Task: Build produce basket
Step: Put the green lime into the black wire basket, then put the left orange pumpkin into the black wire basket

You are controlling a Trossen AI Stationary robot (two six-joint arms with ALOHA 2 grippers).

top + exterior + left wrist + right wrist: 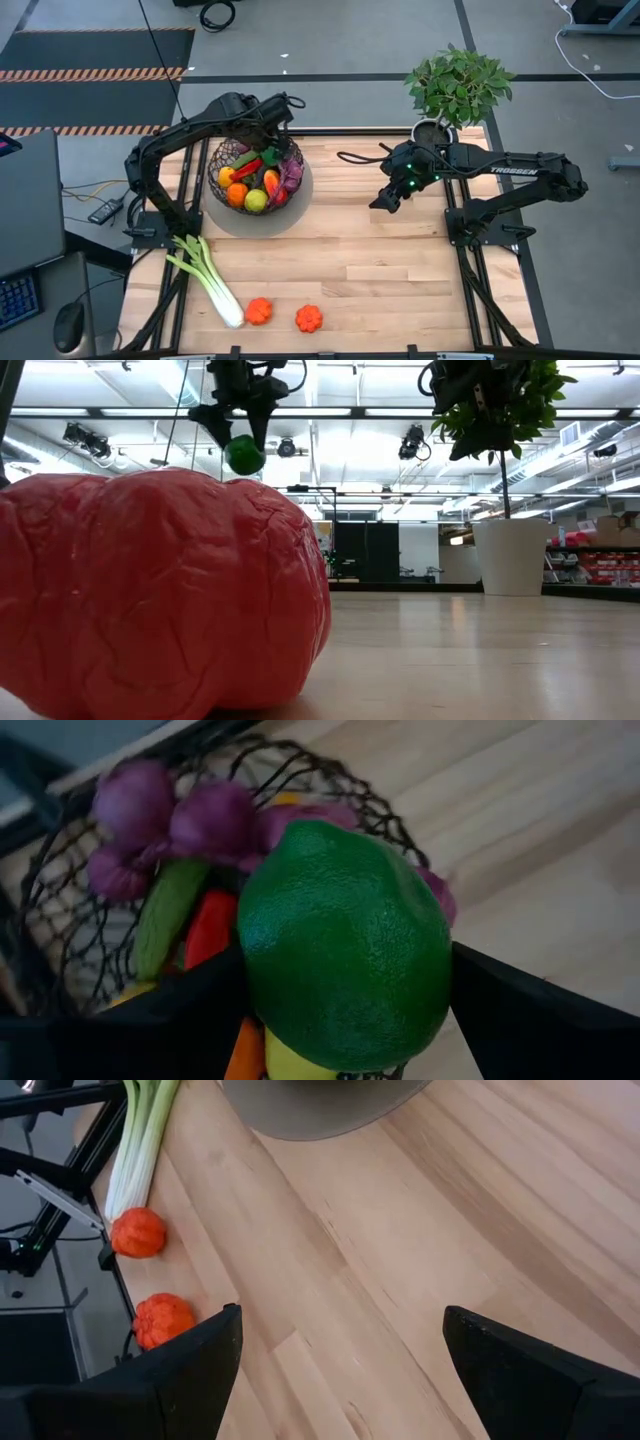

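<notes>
The surface (380,270) is a pale wooden top of joined planks, framed by dark metal rails. Toward its far left a wire basket (256,172) sits on a round grey mat (290,215) and already holds produce: purple onions (170,820), a cucumber (165,915), a red chilli (208,925), an orange (236,194) and a yellow fruit (256,201). The left pincer (345,990) hangs above the basket, its dark fingers clamped on a green lime (345,945), which is off the surface and over the basket's contents; the low view shows the lime (244,455) hanging in the air between the fingers.

Near the front left edge a leek (205,275) lies at a slant, its white end just beside one of two small orange-red ridged fruits (259,311); the other (308,318) lies near it to the right. One of these (160,595) fills the left of the low view.

The right pincer (335,1345) hovers over bare wood right of centre, its fingers apart and holding nothing. A green leafy plant (458,85) in a white pot (510,556) stands at the far right corner.

Around the surface lies a grey floor with a strip of orange-and-black hazard tape (95,73) and loose cables. The low view looks into a large hall with ceiling lights (85,440) and shelves at the right.
</notes>
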